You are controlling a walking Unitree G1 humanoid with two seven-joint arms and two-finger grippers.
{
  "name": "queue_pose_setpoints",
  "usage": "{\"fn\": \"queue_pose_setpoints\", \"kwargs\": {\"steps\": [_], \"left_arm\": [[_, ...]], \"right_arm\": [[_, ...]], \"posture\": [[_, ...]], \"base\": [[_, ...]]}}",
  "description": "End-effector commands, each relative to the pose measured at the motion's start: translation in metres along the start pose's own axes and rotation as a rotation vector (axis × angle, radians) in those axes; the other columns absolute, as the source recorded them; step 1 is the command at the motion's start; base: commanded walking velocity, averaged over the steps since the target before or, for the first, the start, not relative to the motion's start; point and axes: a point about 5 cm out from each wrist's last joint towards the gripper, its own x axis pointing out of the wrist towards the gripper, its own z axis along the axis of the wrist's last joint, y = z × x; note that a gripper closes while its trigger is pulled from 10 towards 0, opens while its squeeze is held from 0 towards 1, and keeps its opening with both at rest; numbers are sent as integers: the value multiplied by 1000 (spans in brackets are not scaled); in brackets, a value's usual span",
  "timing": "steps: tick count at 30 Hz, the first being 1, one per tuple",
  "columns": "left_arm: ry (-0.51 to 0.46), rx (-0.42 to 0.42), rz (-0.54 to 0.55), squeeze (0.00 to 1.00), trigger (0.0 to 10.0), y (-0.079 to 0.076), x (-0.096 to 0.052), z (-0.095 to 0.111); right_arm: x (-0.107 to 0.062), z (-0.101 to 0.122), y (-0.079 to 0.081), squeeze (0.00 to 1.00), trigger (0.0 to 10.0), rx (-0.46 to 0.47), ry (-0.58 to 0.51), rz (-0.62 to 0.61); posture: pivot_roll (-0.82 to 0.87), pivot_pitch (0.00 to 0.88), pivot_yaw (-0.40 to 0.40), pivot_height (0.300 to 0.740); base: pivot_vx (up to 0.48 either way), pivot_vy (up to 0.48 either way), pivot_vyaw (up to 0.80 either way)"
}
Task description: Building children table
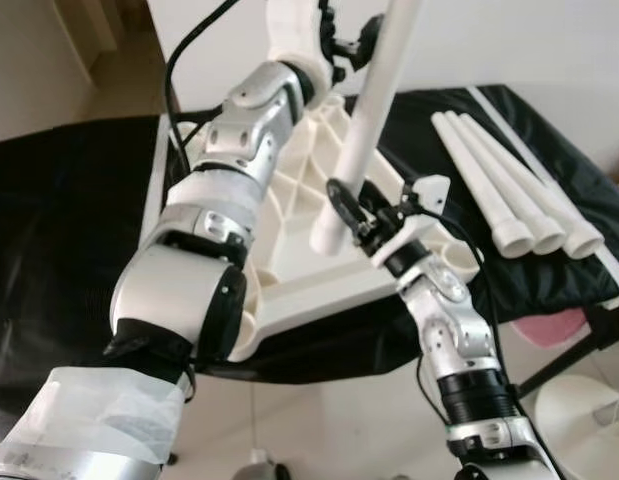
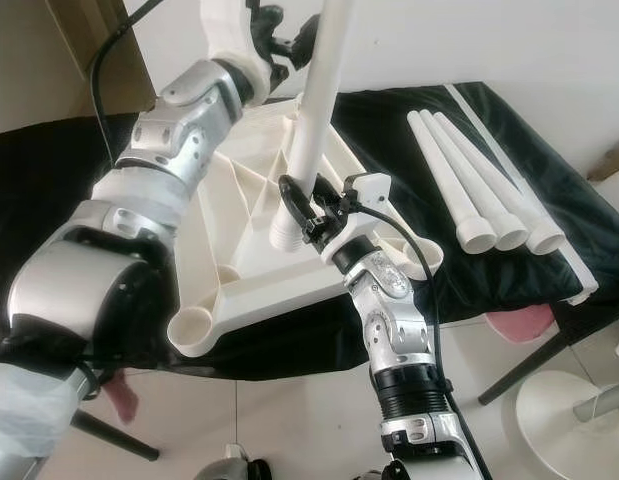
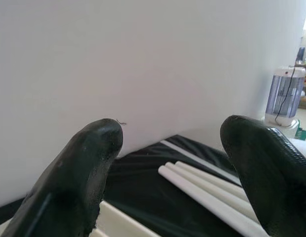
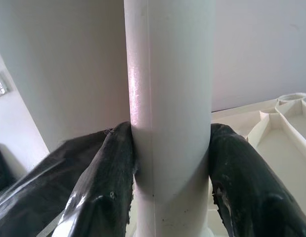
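Right end effector (image 2: 307, 213) grips the table leg (image 2: 311, 110) upright; left end effector (image 3: 167, 182) gapes empty.

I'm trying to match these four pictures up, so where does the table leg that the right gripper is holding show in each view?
Left eye view: held table leg slants up from centre to the top edge.
Right eye view: it rises just left of centre, right gripper clamped near its lower end.
Left wrist view: I can't pick it out.
Right wrist view: an upright column, centre.
Shared landmark: the upturned tabletop.
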Motion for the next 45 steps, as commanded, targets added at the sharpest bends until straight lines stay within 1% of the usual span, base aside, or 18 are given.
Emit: {"fn": "queue_pose_setpoints", "kwargs": {"steps": [1,5,9,13,17,21,25,26,27,29,32,33,34,37,38,40,43,45], "left_arm": [[-21,15,-228,0,10000,-18,3,7],[-39,19,-240,0,10000,-22,3,10],[-37,21,-218,0,10000,-16,1,8],[4,23,-133,0,10000,3,-14,-11],[35,33,-100,0,10000,11,-23,-22],[90,23,-37,0,10000,26,-44,-43],[99,20,-24,0,10000,28,-48,-47],[107,6,-3,0,10000,33,-57,-54],[107,6,-3,0,10000,33,-57,-54],[105,-30,6,0,10000,35,-82,-68],[105,-30,6,0,10000,35,-82,-68],[102,-37,-2,0,10000,32,-92,-73],[102,-37,-2,0,10000,32,-92,-73],[99,-126,-64,0,10000,8,-126,-100],[99,-126,-64,0,10000,8,-126,-100],[144,-145,-97,0,10000,-6,-141,-115],[166,-149,-109,0,10000,-13,-147,-122],[217,-153,-180,0,10000,-30,-159,-135]], "right_arm": [[5,-1,3,0,10000,-7,11,13],[6,0,2,0,10000,-11,8,6],[5,2,1,0,10000,-19,-1,-4],[0,9,-10,0,10000,-47,-32,-80],[-2,13,-16,0,10000,-70,-46,-119],[-7,24,-29,0,10000,-109,-77,-203],[-8,26,-31,0,10000,-114,-82,-218],[-11,31,-37,0,10000,-134,-97,-256],[-11,31,-37,0,10000,-134,-97,-256],[-18,44,-52,0,10000,-188,-137,-355],[-18,44,-52,0,10000,-188,-137,-355],[-21,49,-57,0,10000,-205,-153,-392],[-21,49,-57,0,10000,-205,-153,-392],[-29,57,-63,0,10000,-244,-178,-466],[-29,57,-63,0,10000,-244,-178,-466],[-32,58,-64,0,10000,-253,-182,-490],[-34,58,-64,0,10000,-257,-182,-497],[-38,59,-63,0,10000,-272,-181,-510]], "posture": [[43,0,34,740],[42,0,33,740],[33,0,41,740],[17,0,53,740],[11,0,58,740],[5,0,62,740],[5,0,62,740],[5,0,62,740],[5,0,62,740],[7,0,58,740],[7,0,58,740],[8,0,58,740],[8,0,58,740],[0,0,64,740],[0,0,64,740],[-12,0,71,740],[-12,0,71,740],[-21,0,75,740]], "base": [[0,0,0],[0,0,0],[0,0,0],[0,0,0],[0,0,0],[0,0,0],[0,0,0],[0,0,0],[0,0,0],[0,0,0],[0,0,0],[0,0,0],[0,0,0],[0,0,0],[0,0,0],[0,0,0],[0,0,0],[0,0,0]]}}
